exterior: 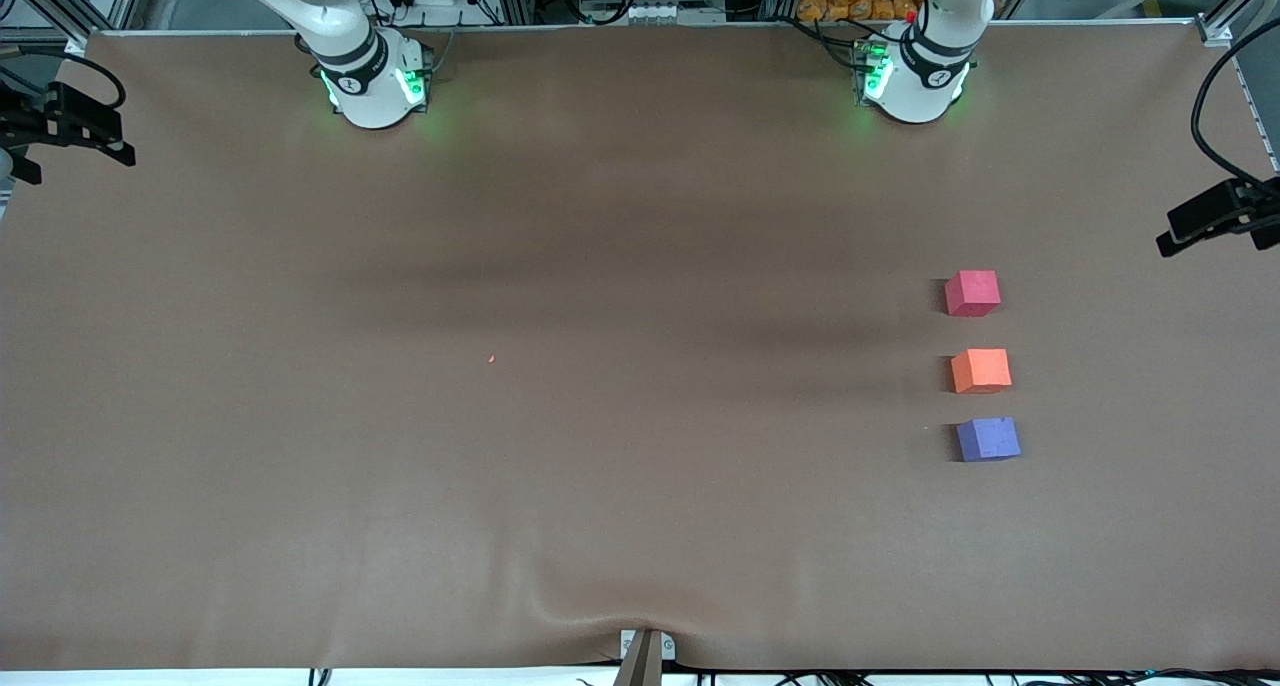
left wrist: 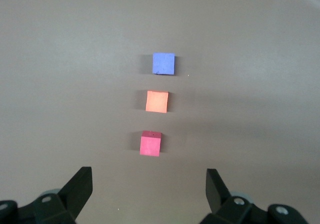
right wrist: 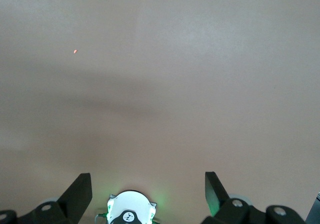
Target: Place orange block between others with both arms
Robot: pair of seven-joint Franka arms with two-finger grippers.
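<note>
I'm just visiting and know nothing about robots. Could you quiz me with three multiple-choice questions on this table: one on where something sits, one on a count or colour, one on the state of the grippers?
1. Where is the orange block?
A. Stacked on the purple-blue cube
B. In the row, between the pinkish-red cube and the purple-blue cube
C. In front of the right arm's base

2. How many cubes lie on the table?
A. Two
B. Three
C. Five

3. What are the left gripper and the right gripper doing?
A. Both open and holding nothing
B. The left one is shut on the orange block
C. Both shut on cubes

Answers:
1 B: the three cubes stand apart in a line toward the left arm's end, orange in the middle.
2 B: one pinkish-red, one orange, one purple-blue.
3 A: each wrist view shows spread fingers with nothing held between them.
</note>
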